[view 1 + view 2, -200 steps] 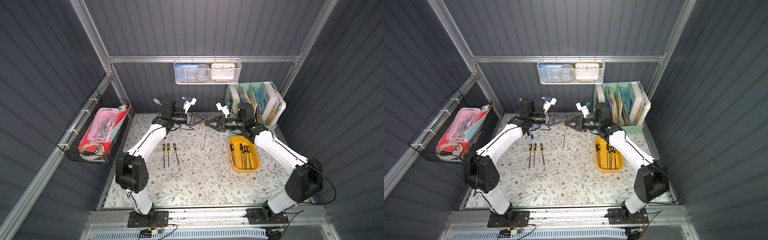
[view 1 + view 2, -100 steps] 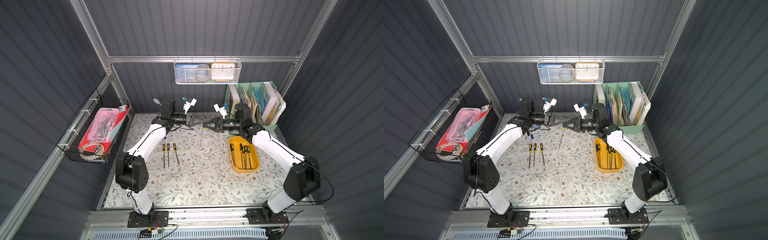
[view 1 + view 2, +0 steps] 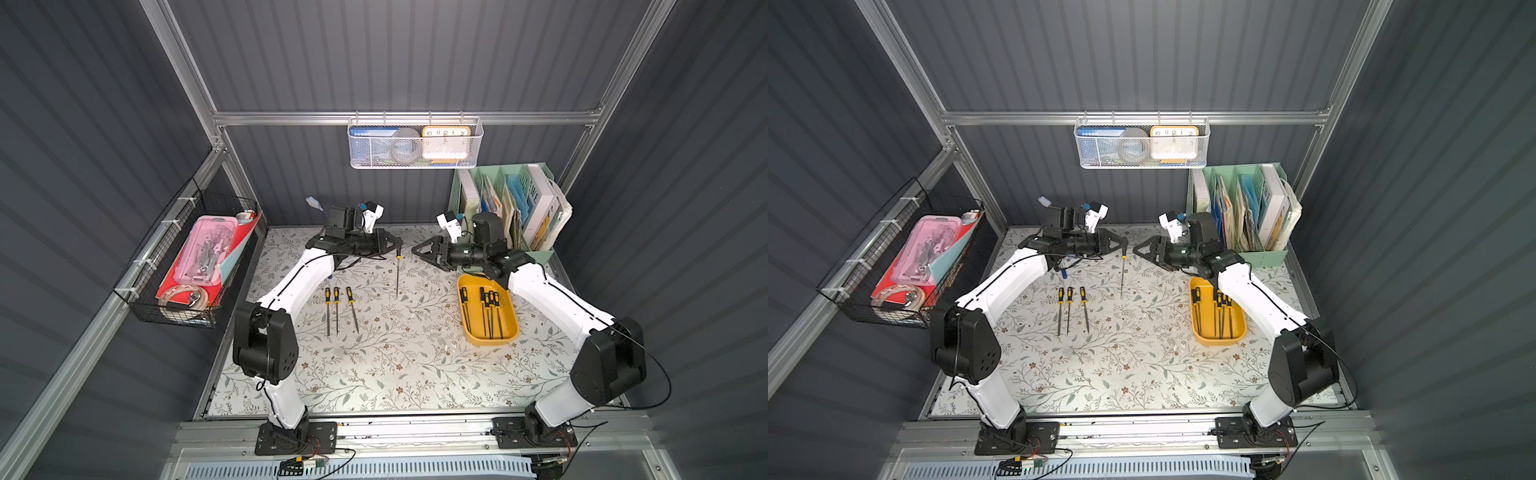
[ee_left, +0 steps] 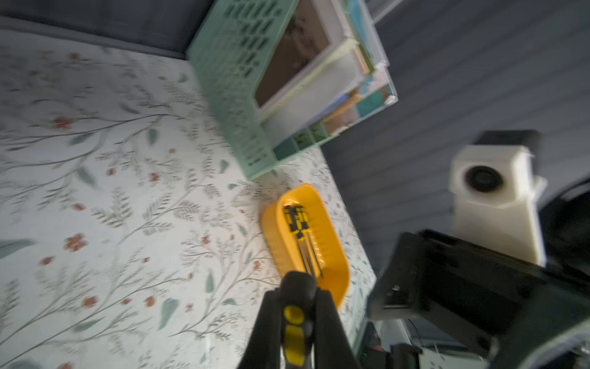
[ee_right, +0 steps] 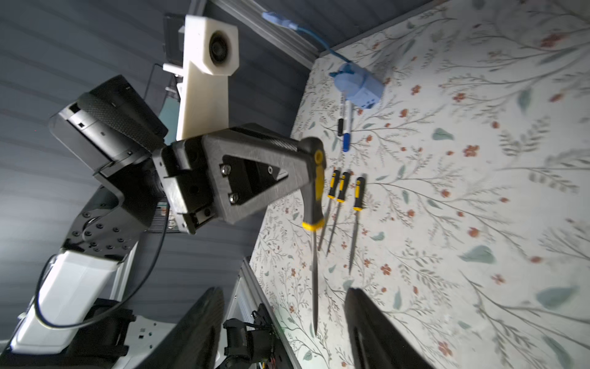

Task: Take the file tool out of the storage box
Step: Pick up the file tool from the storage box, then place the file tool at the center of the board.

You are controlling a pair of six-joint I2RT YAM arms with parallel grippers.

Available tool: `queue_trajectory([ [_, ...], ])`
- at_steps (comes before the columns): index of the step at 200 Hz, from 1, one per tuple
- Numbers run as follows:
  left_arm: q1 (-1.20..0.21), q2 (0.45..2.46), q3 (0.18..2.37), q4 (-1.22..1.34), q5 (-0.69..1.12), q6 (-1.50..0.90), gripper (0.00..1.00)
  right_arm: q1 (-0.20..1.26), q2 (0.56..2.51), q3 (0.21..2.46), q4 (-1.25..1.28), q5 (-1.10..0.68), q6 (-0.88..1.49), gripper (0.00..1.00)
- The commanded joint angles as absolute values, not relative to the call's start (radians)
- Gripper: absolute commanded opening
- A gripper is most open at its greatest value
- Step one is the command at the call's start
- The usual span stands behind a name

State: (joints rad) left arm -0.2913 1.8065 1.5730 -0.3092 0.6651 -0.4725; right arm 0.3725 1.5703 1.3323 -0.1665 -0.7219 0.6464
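The file tool (image 3: 397, 275) (image 3: 1122, 276) has a black and yellow handle. It hangs point-down over the middle of the table, held by the handle in my shut left gripper (image 3: 397, 246) (image 3: 1123, 246) (image 4: 298, 290). In the right wrist view the file tool (image 5: 314, 204) dangles from the left gripper (image 5: 314, 150). My right gripper (image 3: 415, 251) (image 3: 1137, 252) (image 5: 284, 290) stands open and empty a short way to its right. The yellow storage box (image 3: 490, 341) (image 3: 1219, 341) (image 4: 277, 236) lies at the right with several files (image 3: 488, 309) in it.
Three files (image 3: 337, 309) lie side by side on the table left of centre. A mint-green organiser (image 3: 507, 203) stands at the back right. A wire basket (image 3: 187, 266) hangs on the left wall and a mesh basket (image 3: 415, 143) on the back wall. Two pens (image 5: 346, 127) lie at the back left.
My left gripper closed on the file's handle. My right gripper then opened, let go and drew back to the right, leaving the file hanging from the left gripper.
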Motion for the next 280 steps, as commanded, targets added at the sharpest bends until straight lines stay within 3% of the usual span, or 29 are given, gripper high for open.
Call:
queue_trajectory([
  [1,-0.298,1.858,1.559,-0.457,0.315,-0.509,0.00,0.344,1.528,1.311,-0.310,-0.590,0.579,0.68],
  [27,-0.311,1.941,1.586,-0.578,0.140,-0.519,0.00,0.337,1.525,1.296,-0.356,-0.573,0.562,0.70],
  [86,-0.328,2.049,1.591,-0.642,-0.058,-0.544,0.00,0.337,1.566,1.296,-0.390,-0.599,0.569,0.72],
  [236,-0.328,2.114,1.537,-0.662,-0.161,-0.550,0.00,0.336,1.580,1.292,-0.449,-0.562,0.533,0.73],
  [263,-0.328,2.125,1.547,-0.669,-0.171,-0.535,0.07,0.329,1.577,1.293,-0.518,-0.495,0.535,0.73],
  [280,-0.328,2.128,1.551,-0.669,-0.170,-0.526,0.18,0.311,1.581,1.306,-0.586,-0.399,0.526,0.72],
])
